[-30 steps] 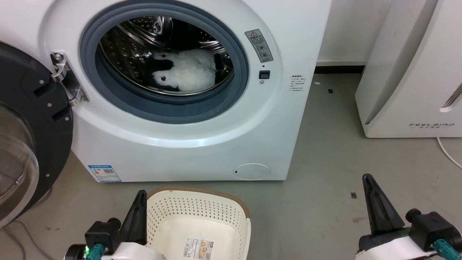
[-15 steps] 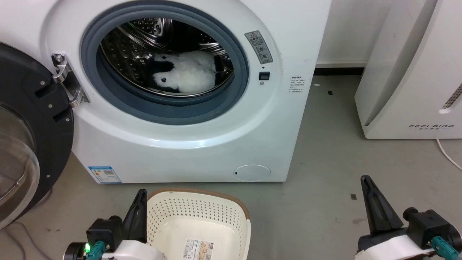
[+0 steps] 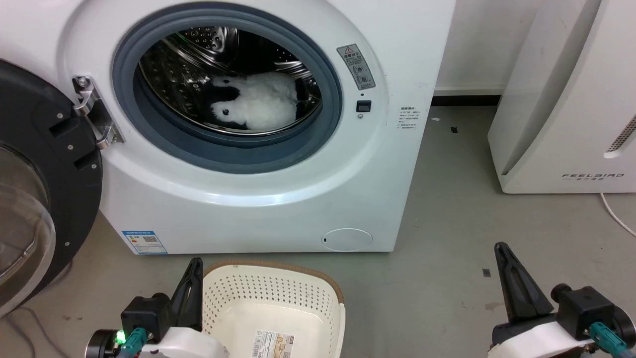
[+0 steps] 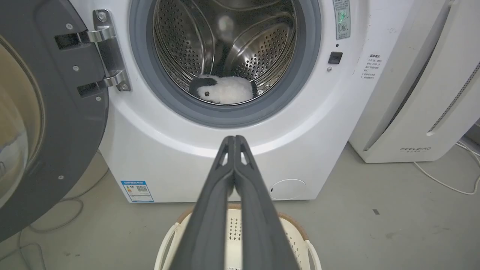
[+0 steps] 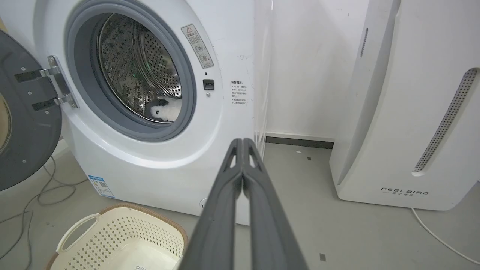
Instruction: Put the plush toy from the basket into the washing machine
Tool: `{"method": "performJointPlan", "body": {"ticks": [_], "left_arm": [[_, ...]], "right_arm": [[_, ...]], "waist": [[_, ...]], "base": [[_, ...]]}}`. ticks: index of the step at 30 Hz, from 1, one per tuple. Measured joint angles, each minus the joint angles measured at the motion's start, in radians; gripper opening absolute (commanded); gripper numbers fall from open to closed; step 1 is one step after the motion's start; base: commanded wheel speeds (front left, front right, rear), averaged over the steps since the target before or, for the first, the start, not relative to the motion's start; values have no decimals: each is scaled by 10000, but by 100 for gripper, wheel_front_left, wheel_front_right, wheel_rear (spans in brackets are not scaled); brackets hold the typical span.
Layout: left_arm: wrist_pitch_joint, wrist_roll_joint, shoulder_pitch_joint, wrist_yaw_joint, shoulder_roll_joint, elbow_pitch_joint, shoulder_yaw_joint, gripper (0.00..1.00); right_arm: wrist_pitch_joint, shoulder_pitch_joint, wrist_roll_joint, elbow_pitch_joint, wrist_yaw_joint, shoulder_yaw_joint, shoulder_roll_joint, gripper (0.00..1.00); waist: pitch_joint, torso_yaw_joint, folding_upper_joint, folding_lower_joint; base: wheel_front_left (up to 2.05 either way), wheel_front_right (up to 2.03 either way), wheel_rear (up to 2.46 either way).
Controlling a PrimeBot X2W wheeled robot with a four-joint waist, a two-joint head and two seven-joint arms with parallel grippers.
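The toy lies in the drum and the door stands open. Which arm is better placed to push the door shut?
Left, probably. The door hangs open on the robot's left, and the left tool sits nearer it, beside the basket. The right tool is far off on the right.

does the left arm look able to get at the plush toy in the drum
Probably yes: the door stands swung open, nothing blocks the porthole, and the plush toy lies low in the drum. The left gripper, shut, would have to open.
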Motion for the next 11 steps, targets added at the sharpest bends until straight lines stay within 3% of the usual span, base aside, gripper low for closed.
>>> {"method": "performJointPlan", "body": {"ticks": [11], "left_arm": [[198,174,-4,48,-29,-128,25,0]], "right_arm": [[222,-12,-128,4,0,-2,0,0]], "waist": [[-47,-4,0,0]], "base": [[0,0,0]]}}
